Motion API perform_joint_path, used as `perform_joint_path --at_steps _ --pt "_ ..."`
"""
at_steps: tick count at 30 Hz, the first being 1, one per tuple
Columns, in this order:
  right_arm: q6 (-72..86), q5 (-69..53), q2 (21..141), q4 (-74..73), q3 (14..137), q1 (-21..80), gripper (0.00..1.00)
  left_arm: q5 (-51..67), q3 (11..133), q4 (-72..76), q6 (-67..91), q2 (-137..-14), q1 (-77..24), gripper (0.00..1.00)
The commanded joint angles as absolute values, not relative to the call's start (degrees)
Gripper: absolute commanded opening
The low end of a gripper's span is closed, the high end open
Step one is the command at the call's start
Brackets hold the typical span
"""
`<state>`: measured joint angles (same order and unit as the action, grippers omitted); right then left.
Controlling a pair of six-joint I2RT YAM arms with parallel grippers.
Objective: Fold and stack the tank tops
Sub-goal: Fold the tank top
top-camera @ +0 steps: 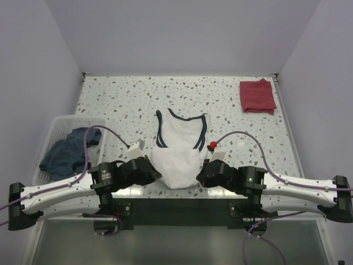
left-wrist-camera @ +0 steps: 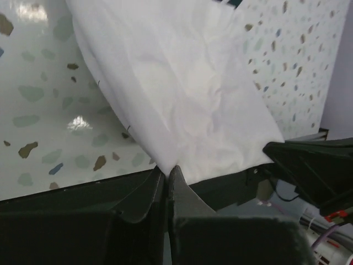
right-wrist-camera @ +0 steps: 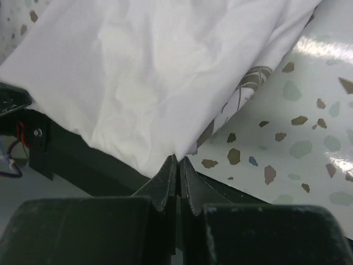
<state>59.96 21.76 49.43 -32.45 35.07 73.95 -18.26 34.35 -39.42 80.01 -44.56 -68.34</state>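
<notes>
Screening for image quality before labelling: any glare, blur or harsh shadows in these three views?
Top external: even light, soft shadows, sharp, though the white tank top looks nearly washed out. Left wrist: lamp glare on the table, left gripper out of focus up close. Right wrist: table glare too, right gripper blurred, cloth folds readable.

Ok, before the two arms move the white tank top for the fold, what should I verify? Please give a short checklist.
1. Left gripper shut on the near hem of the white tank top: ok.
2. Right gripper shut on the same hem, other side: ok.
3. Neck end lies spread on the table: ok.
4. Nothing lies on the top: ok.
5. Red tank top folded, apart at the far right corner: ok.
6. Each grip holds both cloth layers: cannot tell.
</notes>
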Motion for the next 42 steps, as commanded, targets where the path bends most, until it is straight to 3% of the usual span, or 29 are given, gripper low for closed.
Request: perform_joint_path --at_steps 1,4,10,21,22,23,25,26,30,33,38,42 --pt "60.3 33.1 50.6 -38.8 44.2 74.0 0.00 -29.8 46.2 -44.0 79.3 -47.2 -68.6 0.00" --pt "55.8 38.3 55.6 -42.1 54.0 70.8 0.00 -33.7 52.8 -43.3 72.5 -51.6 -63.1 0.00" --pt "42.3 25.1 66.8 -32.7 61.2 52.8 0.00 -20.0 55.8 -25.3 57.9 -61.1 -44.0 0.00" --pt "34.2 9.5 94.0 -25.0 76.8 28.4 0.00 -3.7 72.5 -7.3 51.2 -90.5 -27.0 0.00" --pt "34.0 7.8 96.3 -25.3 80.1 27.3 0.02 -2.5 74.0 -5.6 50.5 -95.7 -25.2 0.00" --pt "33.7 7.0 98.5 -25.5 81.8 25.6 0.14 -0.4 75.4 -4.8 50.1 -98.3 -24.5 0.06" --pt "33.9 6.4 104.7 -27.0 86.5 24.1 0.28 3.4 79.4 -2.6 48.3 -105.8 -22.9 0.30" --pt "33.8 5.3 106.4 -27.2 87.7 23.1 0.41 4.6 80.8 -2.6 48.5 -107.7 -22.3 0.45" --pt "31.8 8.4 107.2 -29.0 90.9 22.8 0.67 6.5 80.5 3.0 46.6 -106.9 -20.5 0.62" --pt "31.6 10.1 104.2 -30.3 89.7 22.8 0.68 4.1 81.8 0.1 44.1 -103.8 -20.4 0.63" --pt "33.3 10.4 96.6 -27.5 77.4 25.0 0.62 -4.5 79.3 -12.1 43.7 -100.0 -20.5 0.56" --pt "36.3 10.5 93.5 -22.2 66.6 25.4 0.57 -7.6 68.2 -12.6 45.3 -96.1 -20.4 0.50"
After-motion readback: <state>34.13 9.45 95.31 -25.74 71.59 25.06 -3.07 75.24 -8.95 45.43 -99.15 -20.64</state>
